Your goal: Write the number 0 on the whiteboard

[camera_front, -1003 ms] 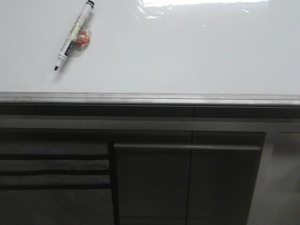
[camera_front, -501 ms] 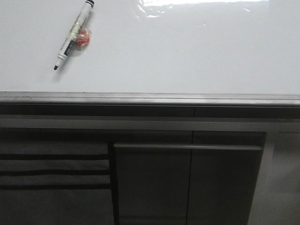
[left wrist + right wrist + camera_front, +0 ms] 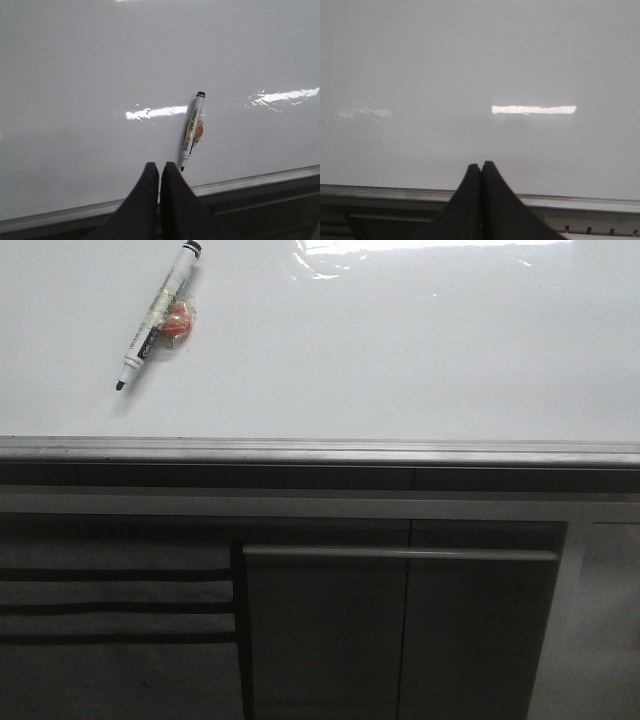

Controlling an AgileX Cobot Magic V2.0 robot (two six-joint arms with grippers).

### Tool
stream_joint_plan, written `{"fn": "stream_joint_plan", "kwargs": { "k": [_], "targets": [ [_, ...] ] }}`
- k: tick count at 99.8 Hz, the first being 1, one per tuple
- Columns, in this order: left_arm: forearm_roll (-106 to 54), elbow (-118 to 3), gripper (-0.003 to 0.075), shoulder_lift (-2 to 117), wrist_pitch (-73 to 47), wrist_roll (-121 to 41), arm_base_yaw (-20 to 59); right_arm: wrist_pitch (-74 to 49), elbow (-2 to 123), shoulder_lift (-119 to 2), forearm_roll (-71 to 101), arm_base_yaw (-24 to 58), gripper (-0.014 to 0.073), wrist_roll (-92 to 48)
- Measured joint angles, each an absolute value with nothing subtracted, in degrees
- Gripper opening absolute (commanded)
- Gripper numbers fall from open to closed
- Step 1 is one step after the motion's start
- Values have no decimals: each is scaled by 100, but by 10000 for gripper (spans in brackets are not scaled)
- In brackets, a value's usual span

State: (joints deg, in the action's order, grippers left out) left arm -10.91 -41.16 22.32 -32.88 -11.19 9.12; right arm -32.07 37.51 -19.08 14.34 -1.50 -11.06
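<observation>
The whiteboard (image 3: pixel 400 350) is a glossy white board with a grey metal edge strip (image 3: pixel 320 450) along its near side. No number 0 shows on it in any view. A white marker (image 3: pixel 158 314) with a black cap end and bare black tip lies on the board at the far left, with a small red-orange piece taped to it. It also shows in the left wrist view (image 3: pixel 192 131). My left gripper (image 3: pixel 160 165) is shut and empty, well back from the board. My right gripper (image 3: pixel 480 165) is shut and empty back from the board's near edge (image 3: pixel 570 202).
Below the board's edge are grey cabinet fronts (image 3: pixel 400 630) with a handle bar (image 3: pixel 400 554) and dark horizontal slots (image 3: pixel 110 605) at the left. Bright glare patches lie on the board (image 3: pixel 420 248).
</observation>
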Motion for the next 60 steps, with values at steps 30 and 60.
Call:
{"fn": "stream_joint_plan", "kwargs": {
  "k": [30, 60],
  "targets": [
    [-1091, -4135, 246, 3221, -3484, -1119, 912, -3703, 3751, -2635, 1443, -150, 113, -1138],
    [-1768, -4135, 426, 4433, -3192, -1921, 1080, -3820, 3751, -3252, 1485, -150, 309, -1154]
  ]
}}
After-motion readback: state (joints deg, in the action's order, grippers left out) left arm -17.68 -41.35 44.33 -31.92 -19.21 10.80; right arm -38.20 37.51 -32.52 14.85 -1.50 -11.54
